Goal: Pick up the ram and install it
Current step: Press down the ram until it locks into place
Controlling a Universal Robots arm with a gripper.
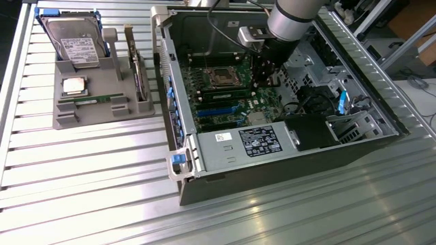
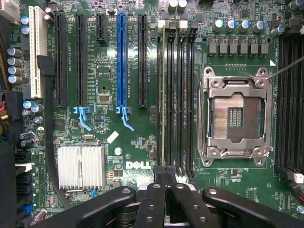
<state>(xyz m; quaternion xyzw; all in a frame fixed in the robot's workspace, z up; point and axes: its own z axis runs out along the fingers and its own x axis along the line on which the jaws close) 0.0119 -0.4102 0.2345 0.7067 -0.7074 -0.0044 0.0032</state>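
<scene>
A long thin green ram stick stands on edge in the grey tray at the exterior view's left, far from my gripper. Inside the open computer case, my gripper hangs low over the motherboard, beside the memory slots. In the wrist view its fingers meet, shut, at the near end of the black memory slots. A thin green edge stands along the full length of the first slot. I cannot tell whether the fingertips touch it.
The tray also holds a boxy silver hard drive and a square silver processor. On the board are the empty processor socket, a blue expansion slot and a finned heatsink. The power supply and case walls hem the arm in.
</scene>
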